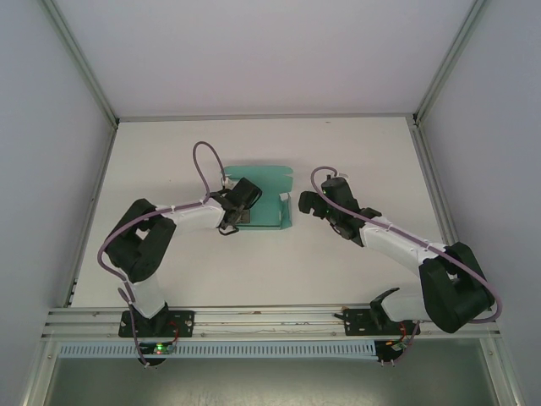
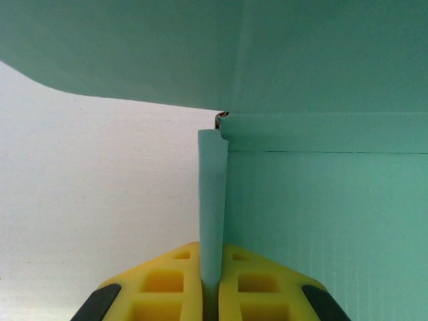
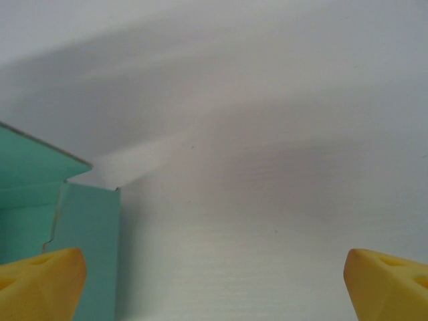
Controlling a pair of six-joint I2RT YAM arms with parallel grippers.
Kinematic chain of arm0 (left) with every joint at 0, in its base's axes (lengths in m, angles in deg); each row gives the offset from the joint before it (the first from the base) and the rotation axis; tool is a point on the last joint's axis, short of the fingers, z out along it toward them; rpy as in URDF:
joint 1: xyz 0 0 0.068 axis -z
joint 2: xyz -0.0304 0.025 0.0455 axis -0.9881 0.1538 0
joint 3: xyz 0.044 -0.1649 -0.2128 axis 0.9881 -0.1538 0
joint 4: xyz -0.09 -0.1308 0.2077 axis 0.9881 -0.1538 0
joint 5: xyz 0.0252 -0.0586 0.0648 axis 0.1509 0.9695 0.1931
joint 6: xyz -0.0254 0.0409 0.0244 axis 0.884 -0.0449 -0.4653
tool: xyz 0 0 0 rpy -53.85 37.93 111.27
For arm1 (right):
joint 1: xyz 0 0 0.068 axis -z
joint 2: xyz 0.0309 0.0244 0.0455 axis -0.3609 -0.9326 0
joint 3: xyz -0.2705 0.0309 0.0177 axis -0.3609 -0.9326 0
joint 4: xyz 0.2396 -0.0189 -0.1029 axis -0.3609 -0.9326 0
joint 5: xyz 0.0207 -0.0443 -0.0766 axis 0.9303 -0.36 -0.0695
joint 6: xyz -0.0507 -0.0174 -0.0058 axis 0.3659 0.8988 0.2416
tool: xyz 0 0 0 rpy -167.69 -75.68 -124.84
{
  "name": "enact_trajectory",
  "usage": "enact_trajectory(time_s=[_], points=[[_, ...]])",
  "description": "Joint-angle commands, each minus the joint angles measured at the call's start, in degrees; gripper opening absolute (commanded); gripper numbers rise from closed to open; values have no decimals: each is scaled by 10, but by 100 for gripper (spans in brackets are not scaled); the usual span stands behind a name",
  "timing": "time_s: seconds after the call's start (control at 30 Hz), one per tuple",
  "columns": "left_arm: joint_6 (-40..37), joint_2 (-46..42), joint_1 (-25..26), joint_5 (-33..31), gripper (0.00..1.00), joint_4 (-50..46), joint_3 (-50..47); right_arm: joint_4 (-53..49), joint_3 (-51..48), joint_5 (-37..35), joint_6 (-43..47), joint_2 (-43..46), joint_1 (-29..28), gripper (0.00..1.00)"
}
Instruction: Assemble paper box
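Since the left claw (image 1: 241, 207) covers part of the paper box (image 1: 272, 190) in the overhead view, we take its state from the left wrist view. There the left claw (image 2: 212, 267) is closed tight on a narrow upright flap (image 2: 212, 200) of teal card, with no gap between the yellow fingers (image 2: 154, 267) and the flap. The flap's long axis runs from 6 o'clock to 12 o'clock in that view. The broad panel of the paper box (image 2: 321, 214) lies at 3 o'clock of it.

The box rests on the white counter (image 1: 254, 271), a little toward 12 o'clock of its middle, between the two arms. The right claw (image 1: 308, 205) stands wide open and holds nothing. It is just beside the box but apart from it, with the box at its 9 o'clock. In the right wrist view, the right claw (image 3: 214, 281) has the paper box (image 3: 87, 234) at 8 o'clock, next to one fingertip.

We judge that the coming move turns on this: the left arm has the grip, and the free right arm must work toward its 9 o'clock.

The card beneath the left claw is hidden from above. We cannot tell which flaps are already folded, nor the box's own long axis. A small dark mark at the flap's top is too small to identify.
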Motion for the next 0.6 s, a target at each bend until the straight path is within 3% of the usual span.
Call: enact_trajectory(time_s=[0.0,0.23,0.37,0.57], points=[[-18,-54,6,-47,0,39,-2,0,-14,53,5,24,18,98],[-78,-151,7,-55,0,147,-43,123,-47,273,1,38,77,87],[-102,-158,6,-61,0,146,-33,181,-20,334,5,30,77,87],[-107,-156,7,-70,0,144,-31,244,3,411,-11,1,75,76]])
